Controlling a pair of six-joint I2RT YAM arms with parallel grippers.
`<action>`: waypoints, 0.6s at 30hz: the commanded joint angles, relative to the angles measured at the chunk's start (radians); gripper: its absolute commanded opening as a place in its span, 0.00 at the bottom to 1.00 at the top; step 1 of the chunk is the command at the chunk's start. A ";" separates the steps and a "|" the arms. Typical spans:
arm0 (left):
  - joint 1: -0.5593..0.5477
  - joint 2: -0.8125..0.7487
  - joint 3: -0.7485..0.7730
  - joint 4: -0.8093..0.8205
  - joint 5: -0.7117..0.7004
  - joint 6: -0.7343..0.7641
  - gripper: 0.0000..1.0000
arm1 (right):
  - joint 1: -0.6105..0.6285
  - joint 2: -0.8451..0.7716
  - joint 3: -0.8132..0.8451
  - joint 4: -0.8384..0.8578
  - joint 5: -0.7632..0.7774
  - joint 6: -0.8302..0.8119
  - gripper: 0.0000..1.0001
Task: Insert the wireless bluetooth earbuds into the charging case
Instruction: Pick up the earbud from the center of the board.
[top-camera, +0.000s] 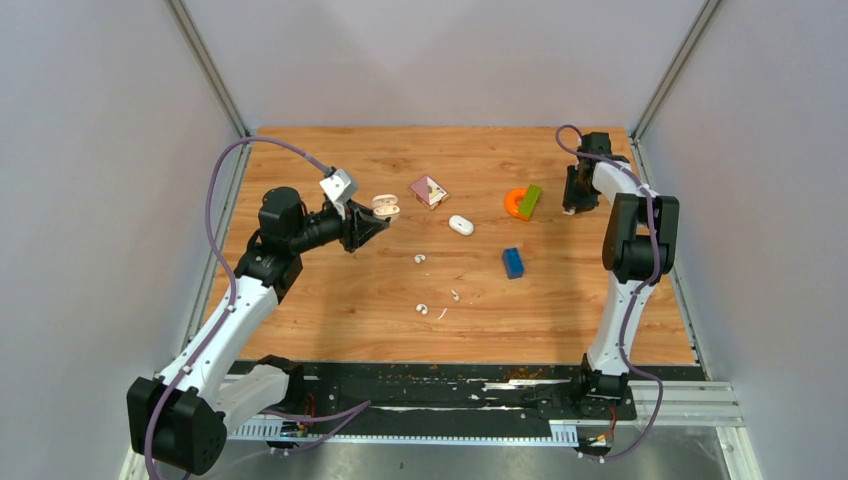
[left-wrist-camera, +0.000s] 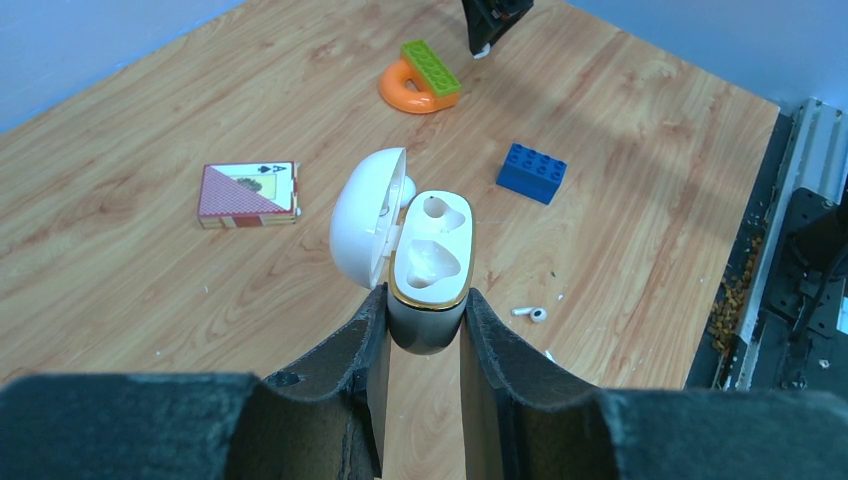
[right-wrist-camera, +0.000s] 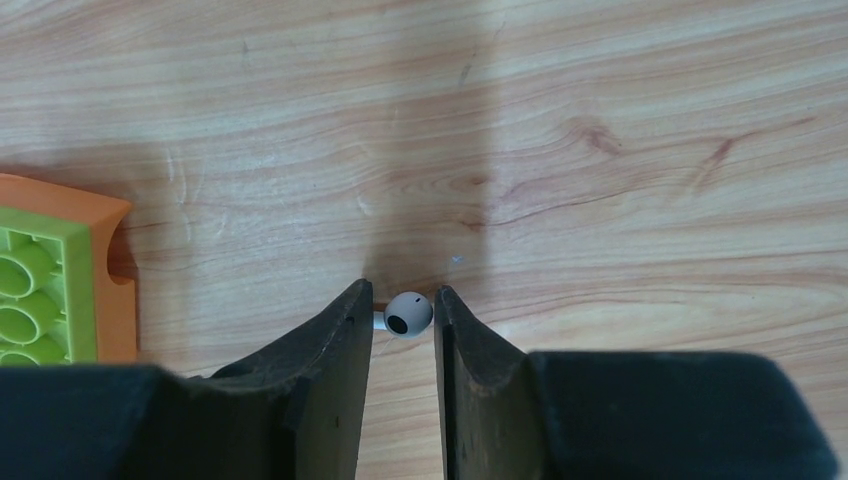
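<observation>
The left hand (left-wrist-camera: 422, 305) is clenched on the cream-white rounded hinged charging case (left-wrist-camera: 432, 250) above the wooden desk (left-wrist-camera: 150, 300). The case's long axis runs out from the grip, sockets upward, lid open. The right hand (right-wrist-camera: 401, 295) is open around a tiny white earbud (right-wrist-camera: 408, 313), its stem pointing sideways at one jaw.

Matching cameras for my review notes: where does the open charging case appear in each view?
Top external: the charging case, lid open, left of centre, held by the left gripper.
Left wrist: centre, clamped in that gripper.
Right wrist: not in view; the right gripper is open around an earbud.
Shared landmark: the green brick on the orange ring, seen in all three.
</observation>
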 joint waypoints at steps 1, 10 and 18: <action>0.008 -0.007 0.005 0.049 -0.002 -0.006 0.00 | -0.008 -0.018 -0.024 -0.032 -0.007 0.013 0.29; 0.008 -0.014 -0.001 0.038 -0.008 0.000 0.00 | -0.008 -0.021 -0.050 -0.040 -0.010 0.017 0.30; 0.008 -0.012 -0.006 0.052 -0.008 -0.006 0.00 | -0.008 -0.034 -0.055 -0.034 -0.079 0.033 0.19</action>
